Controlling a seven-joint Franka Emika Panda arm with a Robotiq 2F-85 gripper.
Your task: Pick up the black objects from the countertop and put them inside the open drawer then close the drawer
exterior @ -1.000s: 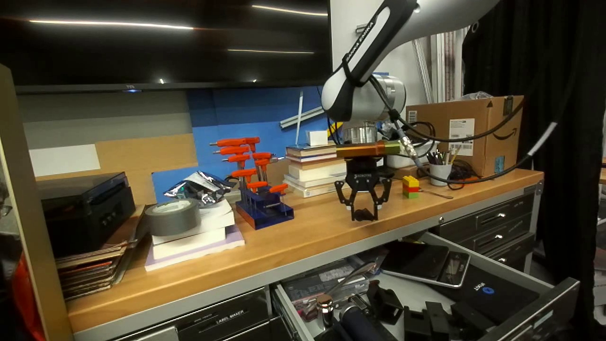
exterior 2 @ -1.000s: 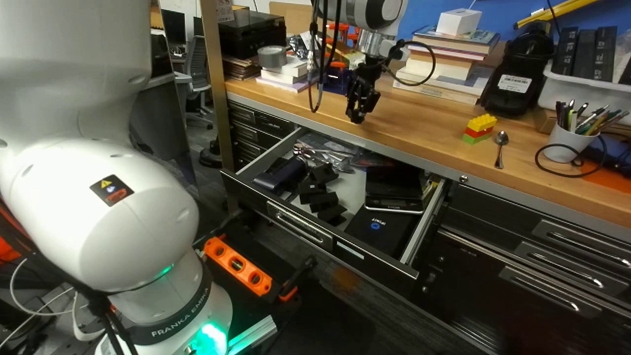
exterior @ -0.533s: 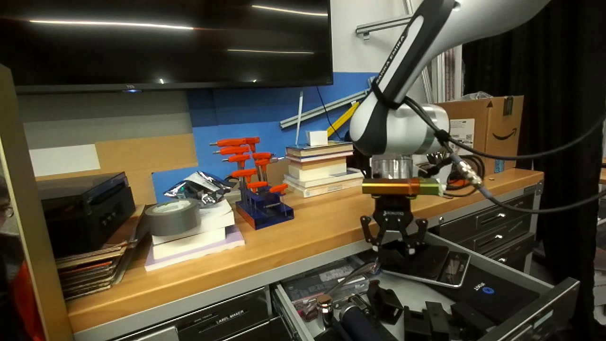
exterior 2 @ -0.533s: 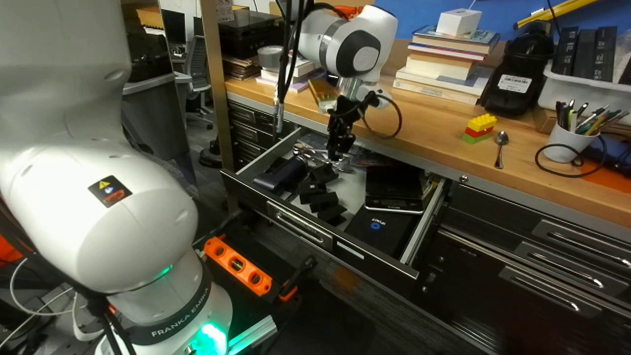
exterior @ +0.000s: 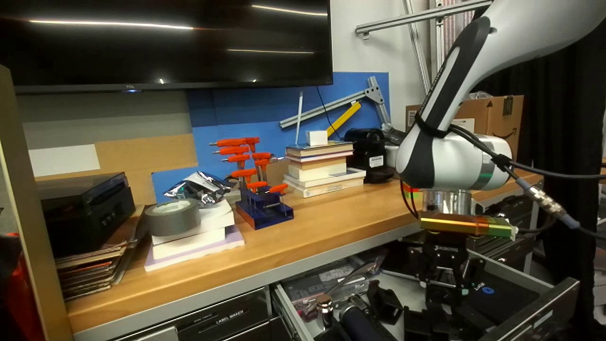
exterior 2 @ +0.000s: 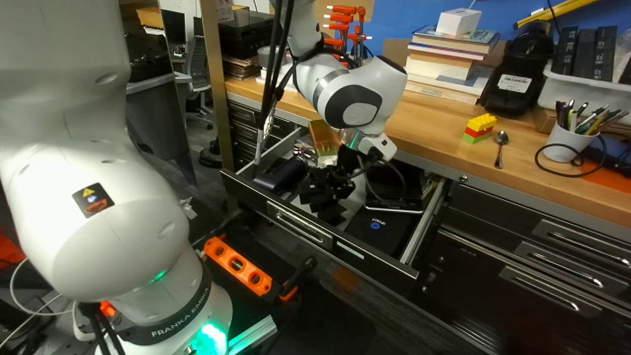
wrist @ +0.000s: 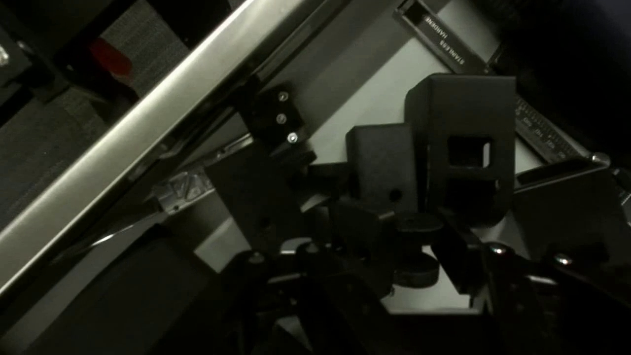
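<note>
The drawer stands open below the wooden countertop; its dark front also shows in an exterior view. My gripper is low inside the drawer, over its front part, and also shows in an exterior view. In the wrist view the gripper is shut on a black object with rounded lobes. Several other black objects lie in the drawer just beneath and around the fingers, one with a square hole. One black object lies beside the gripper. The fingertips are dark and partly hidden.
The drawer also holds a dark flat box, a scale, a dark cylinder and a steel ruler. On the countertop are a book stack, an orange-handled tool rack, toy bricks and a spoon.
My gripper has moved off the countertop's front edge, outward and down into the drawer, carrying the black object. The drawer and the things in it look unmoved.
</note>
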